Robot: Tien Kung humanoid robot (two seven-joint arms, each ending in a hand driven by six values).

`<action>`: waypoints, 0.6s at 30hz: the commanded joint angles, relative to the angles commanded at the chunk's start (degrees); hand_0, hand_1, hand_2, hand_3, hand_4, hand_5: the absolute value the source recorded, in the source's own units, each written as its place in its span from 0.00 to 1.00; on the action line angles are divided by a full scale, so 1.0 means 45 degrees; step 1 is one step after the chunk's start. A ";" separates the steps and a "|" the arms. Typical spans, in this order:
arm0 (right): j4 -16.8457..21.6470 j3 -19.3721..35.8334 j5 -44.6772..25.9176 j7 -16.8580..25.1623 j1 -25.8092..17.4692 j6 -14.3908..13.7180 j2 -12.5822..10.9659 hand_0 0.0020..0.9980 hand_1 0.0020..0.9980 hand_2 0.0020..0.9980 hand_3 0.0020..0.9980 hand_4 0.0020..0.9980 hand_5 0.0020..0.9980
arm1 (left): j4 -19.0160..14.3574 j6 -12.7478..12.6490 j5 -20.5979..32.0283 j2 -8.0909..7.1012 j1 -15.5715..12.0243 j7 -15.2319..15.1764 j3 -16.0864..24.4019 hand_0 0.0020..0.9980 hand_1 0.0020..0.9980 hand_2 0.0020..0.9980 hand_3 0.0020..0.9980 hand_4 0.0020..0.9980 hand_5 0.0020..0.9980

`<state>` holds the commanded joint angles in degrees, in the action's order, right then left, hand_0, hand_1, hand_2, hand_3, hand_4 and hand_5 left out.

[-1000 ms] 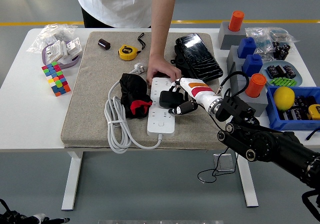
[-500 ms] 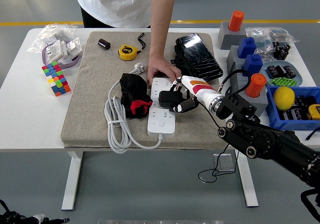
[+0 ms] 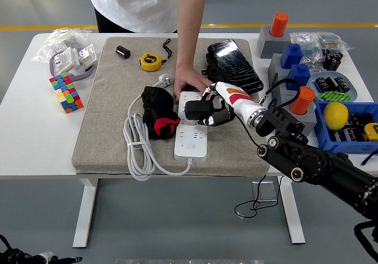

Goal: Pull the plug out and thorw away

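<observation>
This looked like a robotics lab or test hall. A white height-adjustable bench (image 3: 35, 152) stood on a smooth grey floor (image 3: 47, 228) marked with a yellow line (image 3: 53, 28), as in an industrial space. Assorted test things were spread over it: a colourful puzzle cube (image 3: 65, 91), a tape measure (image 3: 151, 61), a blue parts bin (image 3: 348, 139), and grey blocks with orange and blue pegs (image 3: 275, 35).
</observation>
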<state>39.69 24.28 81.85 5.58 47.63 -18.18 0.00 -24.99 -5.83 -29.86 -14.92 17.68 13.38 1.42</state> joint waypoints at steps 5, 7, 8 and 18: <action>-0.0097 0.0185 0.0002 0.0002 -0.0062 0.0131 0.0000 0.01 0.11 0.18 0.25 0.97 0.14 | 0.0006 -0.0004 0.0038 0.0006 0.0000 -0.0014 -0.0022 0.54 0.68 0.70 0.67 0.83 0.64; -0.0201 0.0277 0.0011 0.0022 -0.0079 0.0224 0.0000 0.01 0.11 0.18 0.25 0.98 0.15 | 0.0010 -0.0018 0.0101 0.0008 0.0009 -0.0037 -0.0054 0.54 0.68 0.70 0.67 0.83 0.64; -0.0235 0.0358 0.0026 0.0036 -0.0095 0.0248 0.0000 0.01 0.11 0.18 0.25 0.98 0.15 | 0.0010 -0.0020 0.0117 0.0006 0.0016 -0.0043 -0.0058 0.54 0.68 0.70 0.67 0.83 0.64; -0.0218 0.1532 0.0356 -0.0001 -0.0415 0.0401 -0.0339 0.01 0.12 0.18 0.25 0.97 0.15 | 0.0029 -0.0065 0.0244 0.0028 0.0045 -0.0099 -0.0138 0.54 0.68 0.70 0.67 0.84 0.64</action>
<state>38.71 31.17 83.45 5.58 45.76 -16.38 -1.53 -24.86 -6.13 -28.76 -14.79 17.88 12.93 0.80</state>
